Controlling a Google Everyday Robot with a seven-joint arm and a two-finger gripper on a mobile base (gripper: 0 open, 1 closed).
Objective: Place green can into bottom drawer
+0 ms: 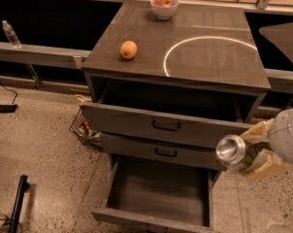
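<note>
The green can (232, 152) lies sideways in my gripper (255, 153) at the right edge of the view, its shiny silver end facing the camera and a little of its green body showing behind. The gripper's pale fingers (263, 130) are shut on the can from above and below. The can hangs in the air by the right front corner of the cabinet, level with the middle drawer. The bottom drawer (158, 191) is pulled far out below and to the left, its plain grey floor bare.
The top drawer (166, 125) is pulled out and the middle drawer (161, 152) is shut. An orange (128, 49) and a white bowl of fruit (164, 6) sit on the cabinet top. A wire basket (83, 128) stands on the floor at the left.
</note>
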